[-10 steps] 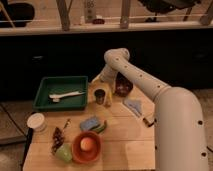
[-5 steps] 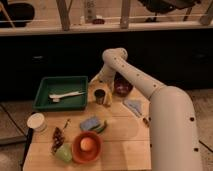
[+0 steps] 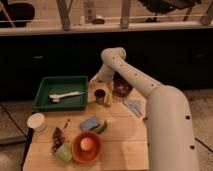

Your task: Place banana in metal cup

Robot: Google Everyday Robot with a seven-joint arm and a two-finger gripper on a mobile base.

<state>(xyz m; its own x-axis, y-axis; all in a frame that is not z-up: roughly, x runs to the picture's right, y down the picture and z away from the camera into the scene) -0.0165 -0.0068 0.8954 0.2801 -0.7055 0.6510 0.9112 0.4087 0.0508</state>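
Note:
The metal cup (image 3: pixel 100 97) is a small dark shiny cylinder on the wooden table (image 3: pixel 120 145), just right of the green tray. A small pale-yellow piece, which looks like the banana (image 3: pixel 108 98), shows at the cup's right rim. I cannot tell whether it is inside the cup or beside it. My gripper (image 3: pixel 103 85) hangs from the white arm right above the cup, and its open fingers show below the wrist.
A green tray (image 3: pixel 45 103) holds a white utensil (image 3: pixel 65 94). A dark red bowl (image 3: pixel 121 88) and a blue-grey packet (image 3: pixel 133 105) lie right of the cup. In front are a blue sponge (image 3: pixel 90 123), an orange bowl (image 3: pixel 80 155) with a ball (image 3: pixel 86 143), a light-green cup (image 3: pixel 63 153) and a white cup (image 3: pixel 36 121).
The arm's large lower link has swung a little to the left. The gripper stays over the metal cup.

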